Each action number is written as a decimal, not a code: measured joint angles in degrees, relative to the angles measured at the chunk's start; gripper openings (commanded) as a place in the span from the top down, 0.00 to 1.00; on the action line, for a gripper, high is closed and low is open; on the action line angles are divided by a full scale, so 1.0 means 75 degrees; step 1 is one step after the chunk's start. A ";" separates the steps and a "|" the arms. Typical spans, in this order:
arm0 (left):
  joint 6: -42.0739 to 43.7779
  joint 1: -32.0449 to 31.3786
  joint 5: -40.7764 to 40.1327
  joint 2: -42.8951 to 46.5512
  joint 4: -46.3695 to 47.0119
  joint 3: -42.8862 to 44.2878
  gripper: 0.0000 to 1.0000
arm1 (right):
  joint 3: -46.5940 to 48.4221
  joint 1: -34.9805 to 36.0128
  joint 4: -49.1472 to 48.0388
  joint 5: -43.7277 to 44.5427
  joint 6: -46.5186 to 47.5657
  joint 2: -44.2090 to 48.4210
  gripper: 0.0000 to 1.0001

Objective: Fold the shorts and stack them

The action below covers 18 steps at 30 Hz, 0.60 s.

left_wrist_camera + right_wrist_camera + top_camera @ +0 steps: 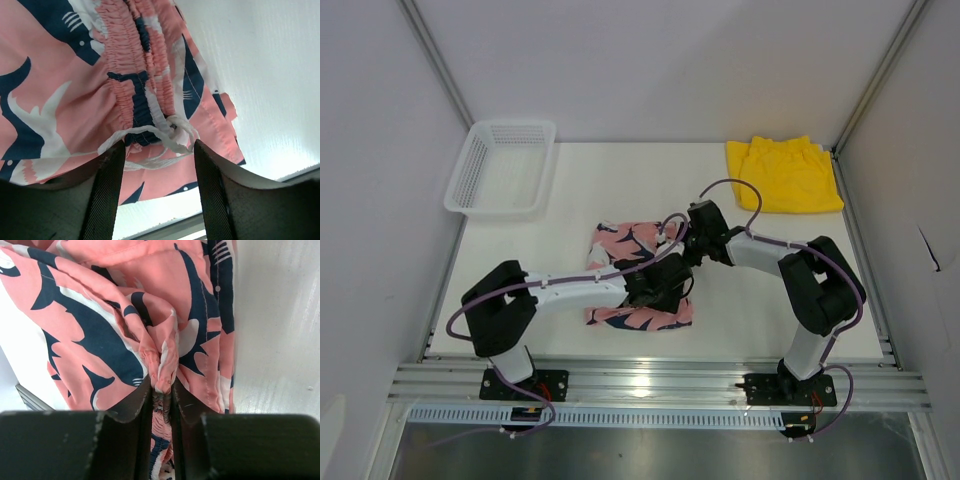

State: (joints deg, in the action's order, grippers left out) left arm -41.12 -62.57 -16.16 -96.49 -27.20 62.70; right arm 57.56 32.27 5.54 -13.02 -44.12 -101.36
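My right jaws pinch just a thin ridge of the pink shorts (100, 340); it may slip. My left jaws, spread astride the drawstring (175, 132), could snag it.

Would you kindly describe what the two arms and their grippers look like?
The left arm and right arm have white links between bulky black joints, with a thin purple cable looping along each. The left gripper and right gripper have flat black fingers; the left's look finely textured.
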 measured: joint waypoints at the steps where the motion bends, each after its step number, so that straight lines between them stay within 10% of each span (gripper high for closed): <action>1: 0.0000 -0.0044 -0.0029 0.0032 -0.0020 -0.0006 0.40 | 0.0000 0.0000 -0.0009 -0.0015 0.0012 0.0000 0.90; 18: 0.0210 -0.1358 -0.0801 0.1617 0.0032 -0.0702 0.48 | 0.0268 -0.0221 -0.0143 -0.0979 0.0437 -0.0003 1.00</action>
State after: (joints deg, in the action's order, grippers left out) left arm -39.55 -72.75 -22.17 -84.36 -26.96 57.43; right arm 59.57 30.61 4.47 -20.36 -40.84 -101.38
